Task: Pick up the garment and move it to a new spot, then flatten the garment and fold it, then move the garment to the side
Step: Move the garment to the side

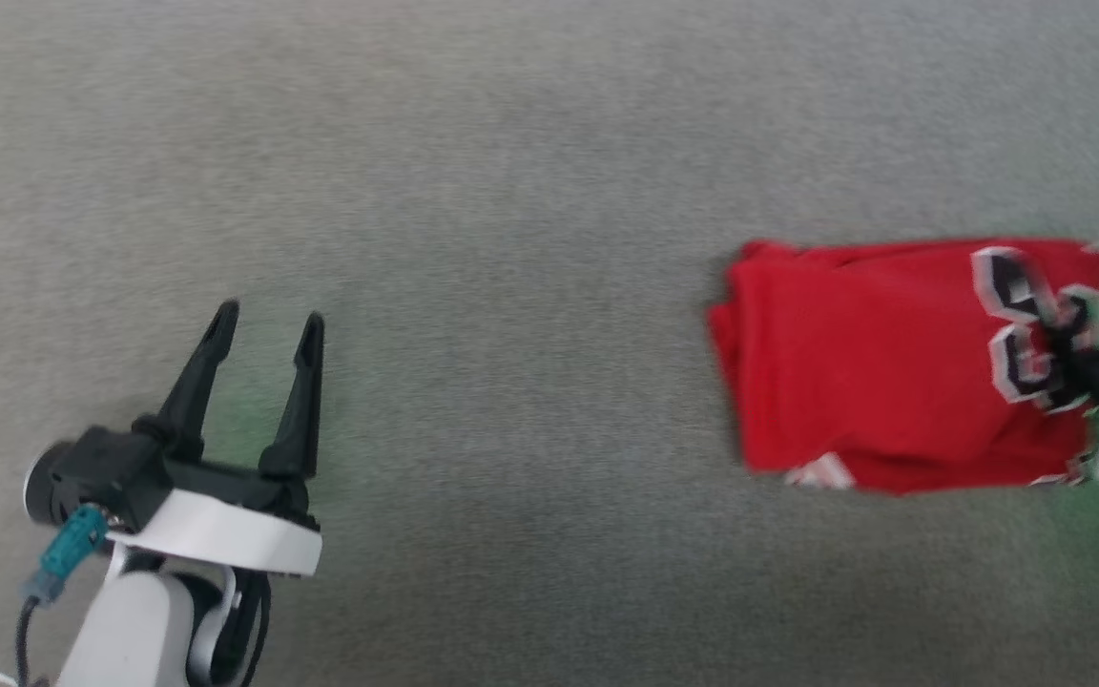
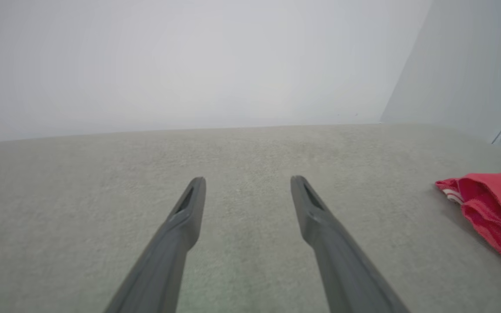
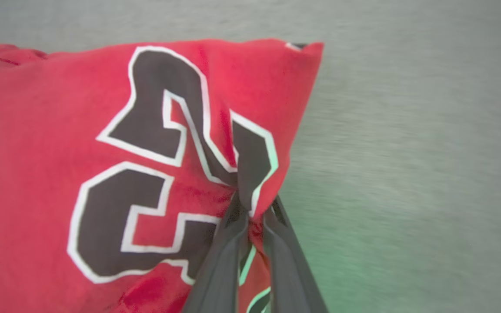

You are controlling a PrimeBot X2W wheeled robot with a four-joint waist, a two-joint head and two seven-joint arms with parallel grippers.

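The garment is a red shirt lying folded on the grey carpet at the right of the head view, its black-and-white emblem facing up. My right gripper reaches in from the right edge and is shut on the garment, pinching the cloth at the emblem; in the right wrist view my right gripper bunches the fabric between its dark fingers. My left gripper hovers open over bare carpet at the lower left, far from the shirt. A red corner of the garment shows at the right of the left wrist view, beyond my left gripper.
Grey carpet spreads all around the shirt. A pale wall rises beyond the carpet in the left wrist view, with a second wall meeting it at the right.
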